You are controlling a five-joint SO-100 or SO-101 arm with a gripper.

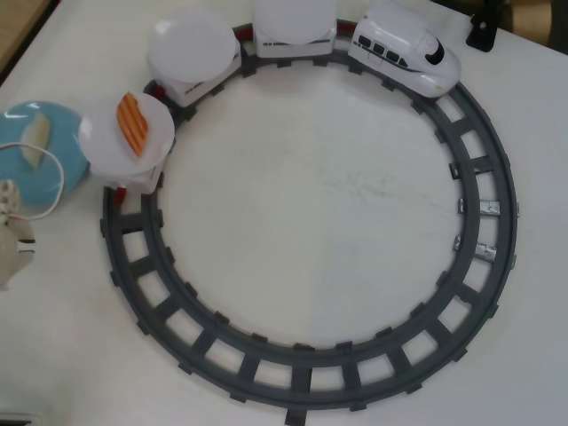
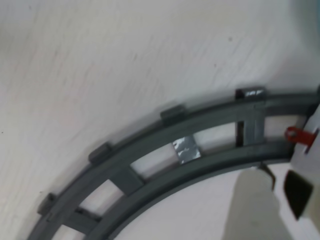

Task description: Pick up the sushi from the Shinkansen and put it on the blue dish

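Observation:
In the overhead view the white Shinkansen [image 1: 410, 51] stands on the grey ring track at the top right, pulling three cars topped by white plates. An orange-striped sushi [image 1: 132, 122] lies on the last plate [image 1: 151, 155], at the left. The blue dish [image 1: 62, 160] sits just left of that plate, off the track, with a pale sushi piece [image 1: 35, 140] on it. A white part of my arm with a thin cable [image 1: 12, 232] shows at the left edge, below the dish. Two pale blurred fingers show in the wrist view, with nothing seen between them.
The grey ring track [image 1: 311, 377] fills most of the white table. The wrist view looks down on a curved stretch of track [image 2: 165, 150], with a red coupler [image 2: 298, 134] and a white car edge at the right. A black stand [image 1: 484, 31] is at the top right.

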